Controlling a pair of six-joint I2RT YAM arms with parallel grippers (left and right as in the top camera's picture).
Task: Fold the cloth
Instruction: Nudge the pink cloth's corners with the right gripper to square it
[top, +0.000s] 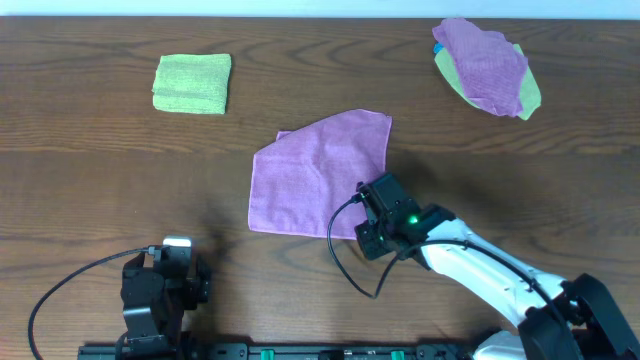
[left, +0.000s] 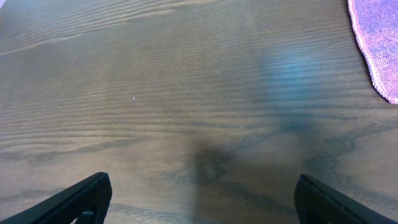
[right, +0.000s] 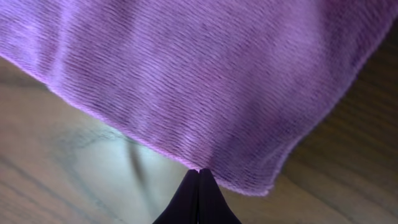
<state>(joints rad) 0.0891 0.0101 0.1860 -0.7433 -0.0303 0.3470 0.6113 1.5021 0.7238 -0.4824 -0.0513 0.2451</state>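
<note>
Left claw (left: 202, 199): fingers wide apart, empty, low over the bare surface (top: 100, 180).
Right claw (right: 199, 180): pressed together, seemingly on a thin bite of hem.
The cloth (top: 310, 175): spread mid-surface, its near right corner at the right claw.
Risk: so slight a bite may slip when lifted, dropping the corner short.
Views: the right wrist shows the pinch. The overhead hides it, yet shows the green cloth (top: 192, 83) and mixed pile (top: 487, 68) beyond.

left gripper (left: 202, 199): by front edge of table (top: 80, 180), fingers spread wide | right arm (top: 480, 262): stretched from front right corner toward centre | right gripper (right: 199, 180): fingertips pressed together on hem of the cloth (right: 186, 81)
</note>
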